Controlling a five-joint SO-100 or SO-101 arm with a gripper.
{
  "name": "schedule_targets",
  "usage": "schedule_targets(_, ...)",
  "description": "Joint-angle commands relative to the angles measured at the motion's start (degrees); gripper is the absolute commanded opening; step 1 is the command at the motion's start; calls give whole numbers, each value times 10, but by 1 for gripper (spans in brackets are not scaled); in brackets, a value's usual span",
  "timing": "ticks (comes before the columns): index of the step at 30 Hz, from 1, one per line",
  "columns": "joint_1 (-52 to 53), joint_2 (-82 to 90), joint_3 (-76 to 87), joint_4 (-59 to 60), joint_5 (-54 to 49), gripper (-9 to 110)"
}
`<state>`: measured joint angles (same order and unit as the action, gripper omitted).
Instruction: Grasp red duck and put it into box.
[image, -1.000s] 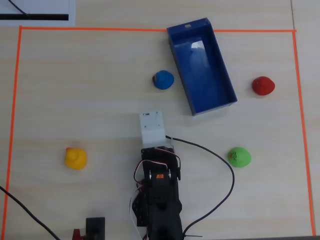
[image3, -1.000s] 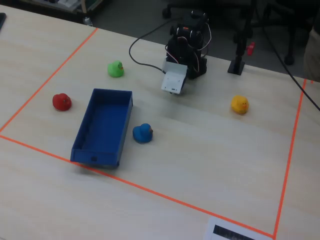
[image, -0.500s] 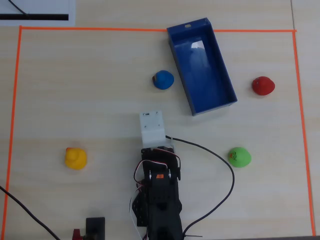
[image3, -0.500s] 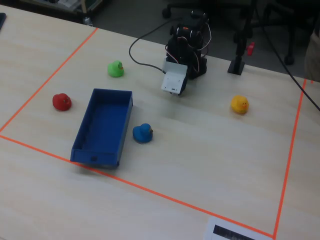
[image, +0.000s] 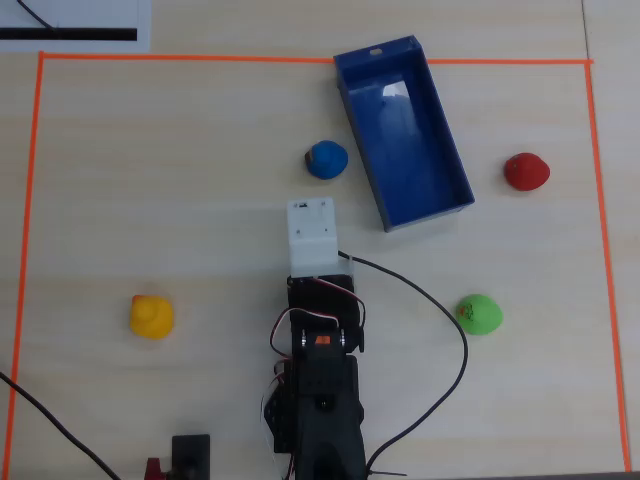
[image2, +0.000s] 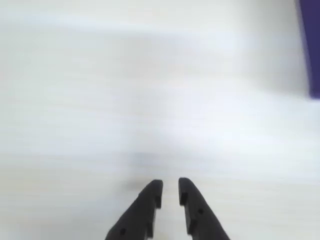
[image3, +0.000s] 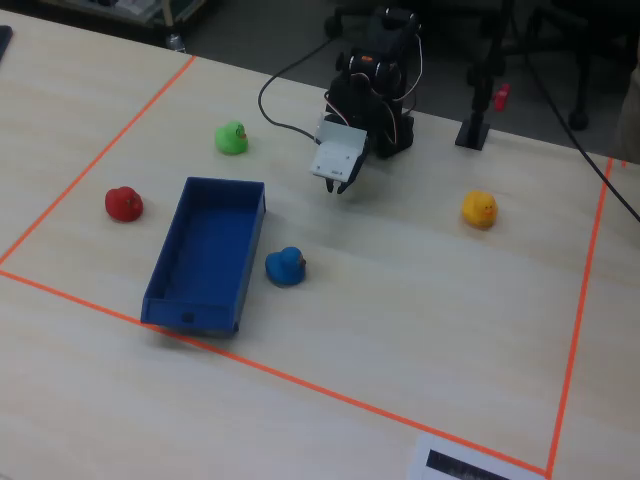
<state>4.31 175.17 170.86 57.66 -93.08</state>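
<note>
Pale wood-grain tabletop (image: 150, 180) fills our overhead view, bounded by one rectangle of orange tape (image: 38, 200). Next in size we see one black robot arm with a white wrist block (image: 311, 235), rising from the bottom edge of the overhead view with a black cable (image: 450, 330) looping off beside it.

We count one long dark-blue open-topped box (image: 403, 130), set at a slant near the top tape line and holding nothing; in the wrist view only a blurred blue strip (image2: 312, 47) of it shows at the right edge.

We count four small glossy toy ducks, one of each colour. The red duck (image: 526, 171) sits on the table to the right of the box in the overhead view, apart from its wall and well away from the arm; in the fixed view it (image3: 123, 203) lies left of the box. The blue duck (image: 326, 159) is just beside the box's other long wall, the green duck (image: 479, 314) sits below the red one, and the yellow duck (image: 151, 316) is far left.

Our gripper (image2: 170, 191) hangs over bare table, its two dark fingers (image2: 150, 197) nearly together with a narrow gap, holding nothing.
</note>
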Motion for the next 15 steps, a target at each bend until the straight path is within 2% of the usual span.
schedule_targets(1, 8, -138, -200, -11, 25, 0)
schedule_targets(8, 61, -398, -562, -7, 70, 0)
schedule_targets(15, 164, -554, -750, -47, 65, 0)
